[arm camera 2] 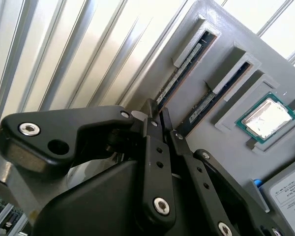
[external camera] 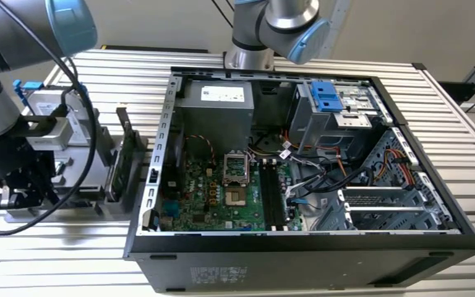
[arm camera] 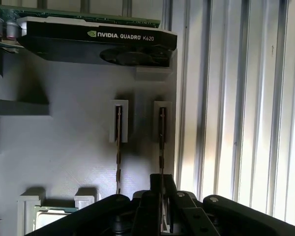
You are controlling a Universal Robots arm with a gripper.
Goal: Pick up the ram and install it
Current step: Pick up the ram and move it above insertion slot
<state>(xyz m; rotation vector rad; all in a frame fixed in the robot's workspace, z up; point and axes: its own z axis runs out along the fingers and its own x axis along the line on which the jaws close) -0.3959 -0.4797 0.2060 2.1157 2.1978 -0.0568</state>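
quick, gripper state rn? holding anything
gripper: closed on the ram, which stands in its slot in the grey holder

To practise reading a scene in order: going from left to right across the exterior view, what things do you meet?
Silver hard drive → card standing on edge → processor socket → black memory slots → blue drive caddy → metal drive bays.
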